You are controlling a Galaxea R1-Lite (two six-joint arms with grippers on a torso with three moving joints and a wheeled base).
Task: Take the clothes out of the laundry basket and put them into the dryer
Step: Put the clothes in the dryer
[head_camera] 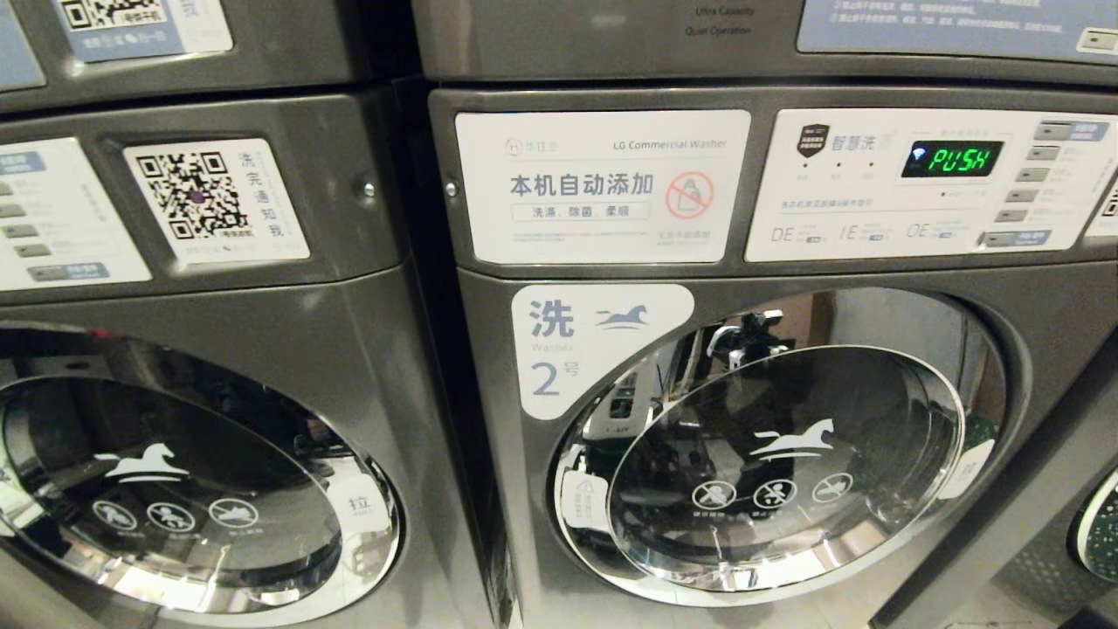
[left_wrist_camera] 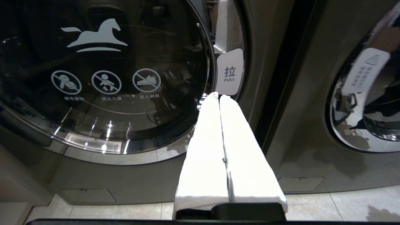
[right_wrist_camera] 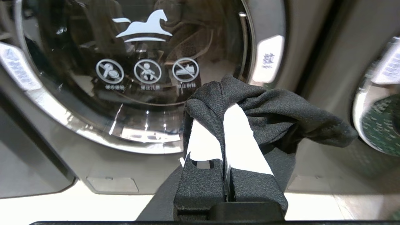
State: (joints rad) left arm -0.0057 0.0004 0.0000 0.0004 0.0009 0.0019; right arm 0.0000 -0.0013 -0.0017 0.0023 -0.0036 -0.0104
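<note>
Evidently, a dark garment (right_wrist_camera: 268,109) is clamped in the right gripper (right_wrist_camera: 223,109), just before the closed round door (right_wrist_camera: 134,68); nothing has been loaded. Beside the neighbouring door's pull tab (left_wrist_camera: 230,75), the left gripper (left_wrist_camera: 219,97) is pressed shut, empty. No basket is seen.

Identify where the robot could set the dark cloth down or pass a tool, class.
Bare tiled floor runs along the machines' bases. The washer door and its neighbour are shut, so no way in. The right tool, wrapped in dark cloth, is crowded.
</note>
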